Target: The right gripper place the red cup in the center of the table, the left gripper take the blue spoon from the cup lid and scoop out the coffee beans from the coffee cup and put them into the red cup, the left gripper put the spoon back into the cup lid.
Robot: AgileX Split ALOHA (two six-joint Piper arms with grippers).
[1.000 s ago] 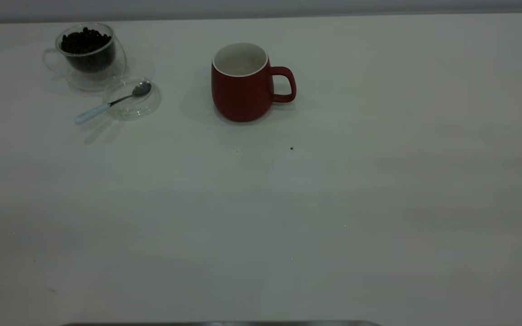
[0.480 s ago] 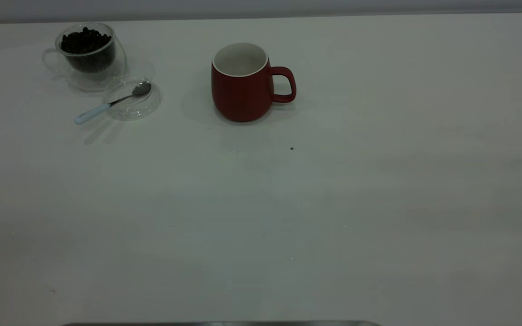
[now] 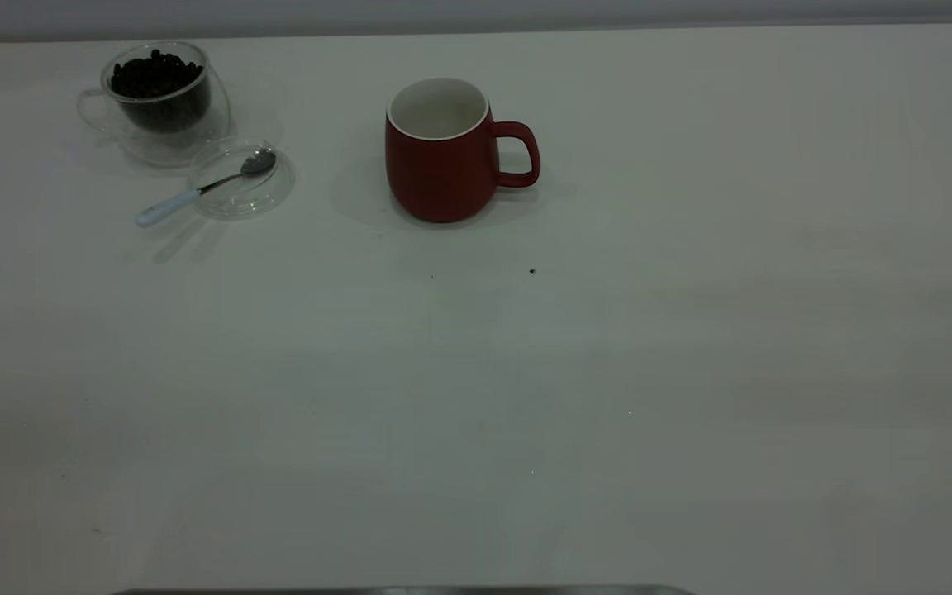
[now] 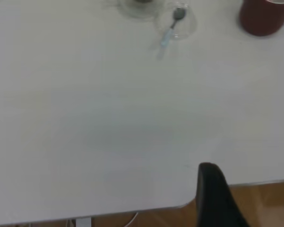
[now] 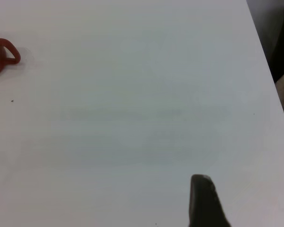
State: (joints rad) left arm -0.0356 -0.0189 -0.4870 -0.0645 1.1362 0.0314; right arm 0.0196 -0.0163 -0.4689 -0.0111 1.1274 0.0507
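While both my arms sit back off the near edge, nothing is held. Left pincer (image 4: 245, 198): one dark finger and the edge of the other show in its wrist view with a wide gap between, so spread. Right pincer (image 5: 245, 203): one finger plus a sliver at the frame edge, gap between, spread too by my reading.

White flat surface (image 3: 608, 372). Rounded dark red ceramic mug (image 3: 441, 157) stands upright, upper centre of the exterior frame, handle pointing frame-right; white inside looks empty. Clear double-walled glass cup (image 3: 160, 99), upper left, holds the heap of dark coffee beans (image 3: 154, 76). Just beside it, lower right, the flat transparent glass lid (image 3: 240, 180).

Small teaspoon with pale blue-white handle (image 3: 195, 192): bowl on the lid, handle overhanging toward lower left. Long axis runs diagonally. Spoon lies well apart from my left pincer, far across the surface; left arm nearer than right, I judge.
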